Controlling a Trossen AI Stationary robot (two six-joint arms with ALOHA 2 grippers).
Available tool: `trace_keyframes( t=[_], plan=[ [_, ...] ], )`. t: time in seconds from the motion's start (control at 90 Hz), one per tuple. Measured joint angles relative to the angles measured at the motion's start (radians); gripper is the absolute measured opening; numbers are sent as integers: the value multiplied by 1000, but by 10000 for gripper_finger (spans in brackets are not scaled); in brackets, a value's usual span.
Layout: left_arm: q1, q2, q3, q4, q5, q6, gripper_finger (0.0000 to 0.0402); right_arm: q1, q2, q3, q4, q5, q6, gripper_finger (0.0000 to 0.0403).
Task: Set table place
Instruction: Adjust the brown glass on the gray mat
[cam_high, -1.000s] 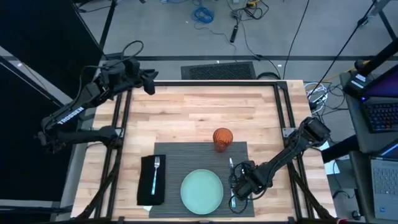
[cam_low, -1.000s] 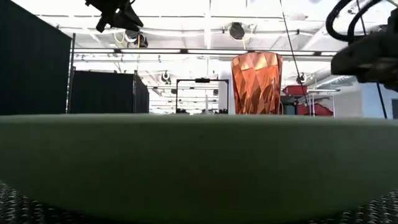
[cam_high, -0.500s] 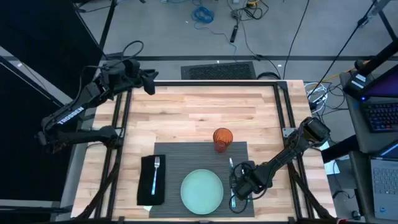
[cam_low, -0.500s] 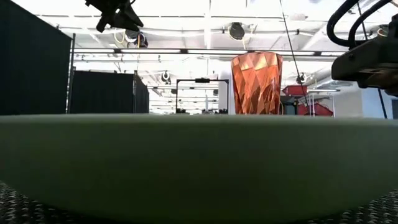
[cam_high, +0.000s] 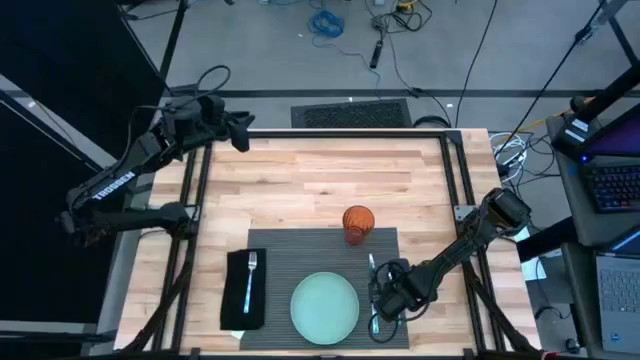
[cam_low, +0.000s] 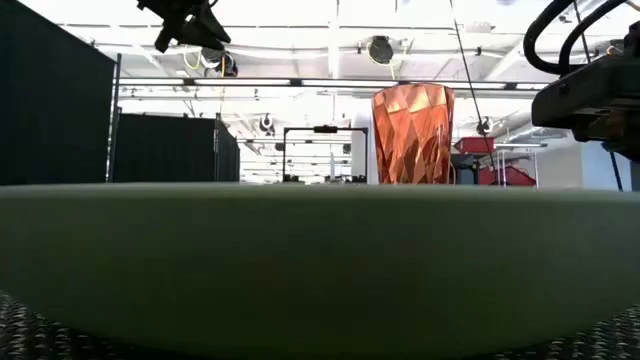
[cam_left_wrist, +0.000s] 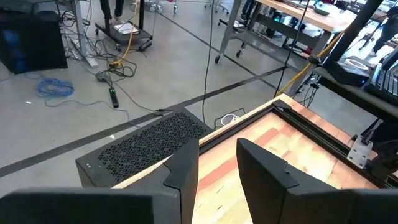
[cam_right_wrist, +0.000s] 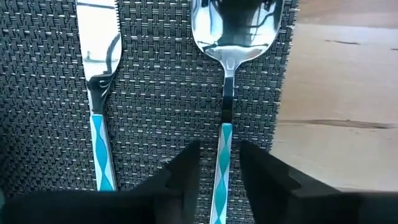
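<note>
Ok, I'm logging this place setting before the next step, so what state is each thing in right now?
Ribbed dark grey placemat: flat on the wooden table.
Pale green round plate: empty, on the placemat.
Faceted orange glass tumbler: upright.
Black cloth napkin: laid flat, silver fork on it.
Teal-handled knife: lying on the placemat.
Teal-handled spoon: beside the knife, bowl up.
Right gripper: jaws open astride the spoon handle.
Left gripper: jaws open, empty.

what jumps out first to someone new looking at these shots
The pale green plate sits at the near middle of the dark ribbed placemat, with the faceted orange cup standing at the mat's far edge. The right gripper hovers low over the mat's right side, fingers open astride the teal handle of a spoon that lies beside a knife. The left gripper waits open at the table's far-left corner.
</note>
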Motion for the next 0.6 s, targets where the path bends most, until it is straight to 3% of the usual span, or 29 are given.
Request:
trace_keyframes(
  t=[0.256, 0.6],
  plan=[
    [0, 0, 0, 7, 0, -1, 93, -22, -3, 0, -15, -4, -79, 153],
    [0, 0, 0, 11, 0, -2, 93, -137, -139, 0, -73, 2, -320, 160]
  ],
)
